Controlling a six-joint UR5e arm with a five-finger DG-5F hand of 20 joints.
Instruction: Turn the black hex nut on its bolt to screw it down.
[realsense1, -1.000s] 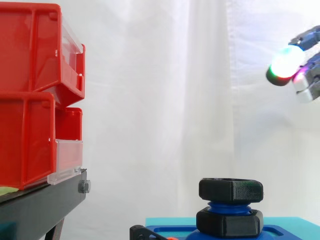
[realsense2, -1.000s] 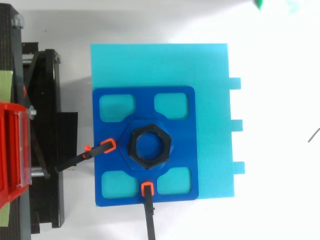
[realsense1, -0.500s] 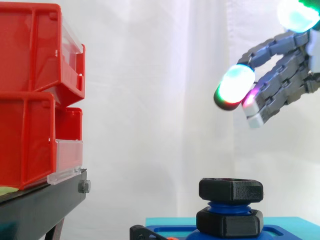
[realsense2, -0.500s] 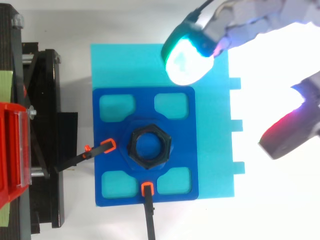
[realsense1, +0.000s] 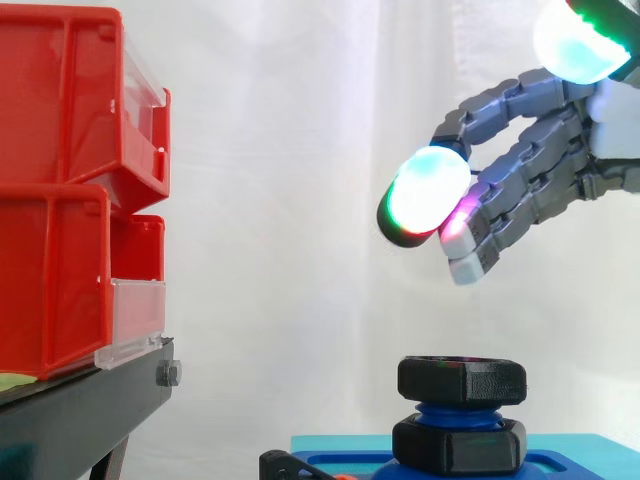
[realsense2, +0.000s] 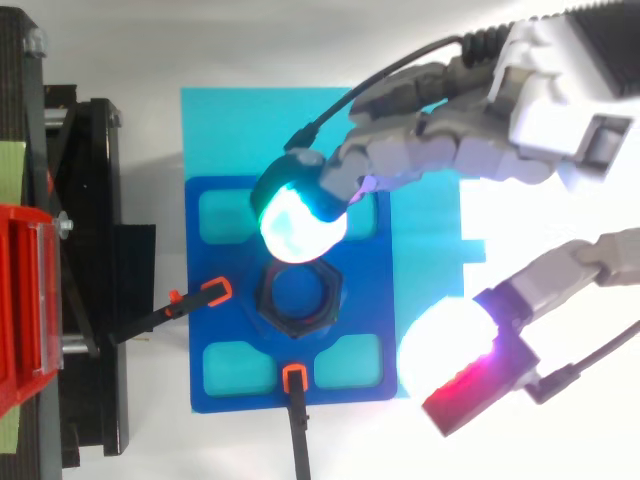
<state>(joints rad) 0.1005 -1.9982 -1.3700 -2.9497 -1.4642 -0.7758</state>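
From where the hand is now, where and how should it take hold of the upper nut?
Pinch the upper nut on two opposite flat sides, coming straight down from above. It sits level on the bolt with its six sides free all round, and the open hand hangs above it.

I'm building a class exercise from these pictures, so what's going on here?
A robot hand hovers open above the black hex nut, not touching it. The nut sits high on its blue bolt, with thread showing beneath it, so the screwing down seems not yet begun. The bolt stands on a blue fixture.
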